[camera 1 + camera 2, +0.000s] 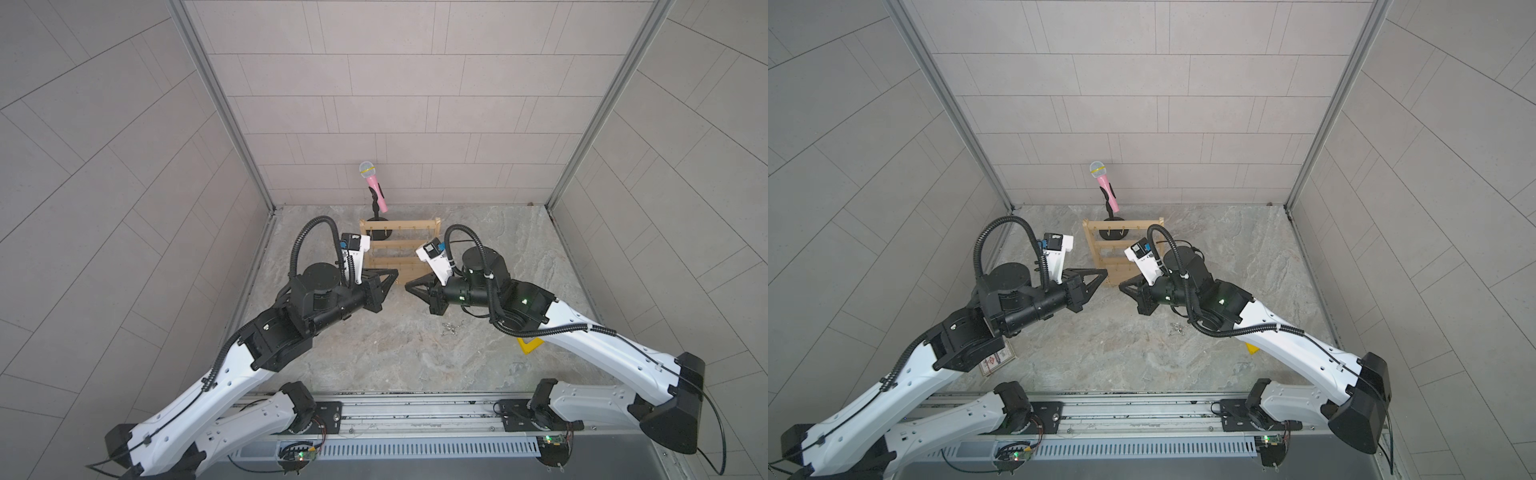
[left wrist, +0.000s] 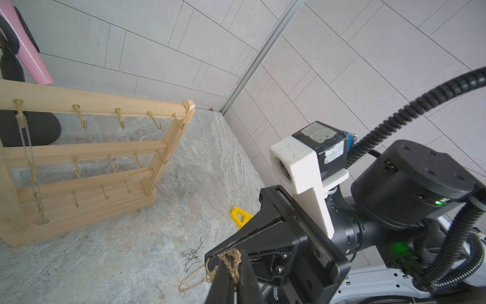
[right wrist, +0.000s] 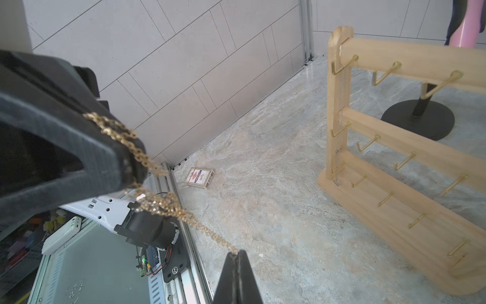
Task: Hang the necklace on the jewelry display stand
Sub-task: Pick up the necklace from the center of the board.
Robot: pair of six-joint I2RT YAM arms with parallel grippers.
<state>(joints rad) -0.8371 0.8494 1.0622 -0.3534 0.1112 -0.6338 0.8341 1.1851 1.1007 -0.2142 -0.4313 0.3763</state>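
The necklace (image 3: 163, 202) is a gold chain stretched between my two grippers, with a loop hanging below it (image 2: 196, 280). My left gripper (image 2: 232, 259) is shut on one end, the chain bunched over its tips. My right gripper (image 3: 238, 254) is shut on the other end. Both top views show the two grippers tip to tip, left gripper (image 1: 395, 273) and right gripper (image 1: 408, 286), just in front of the jewelry display stand (image 1: 399, 226), a light wooden rack with brass hooks (image 3: 394, 131). A thin silver chain (image 2: 26, 155) hangs from one end hook of its top bar.
A second, silver necklace (image 1: 451, 328) lies on the marble table under the right arm. A yellow piece (image 1: 530, 345) sits near it. A small card box (image 1: 994, 361) lies at the left. A pink microphone (image 1: 374, 187) on a black stand is behind the rack.
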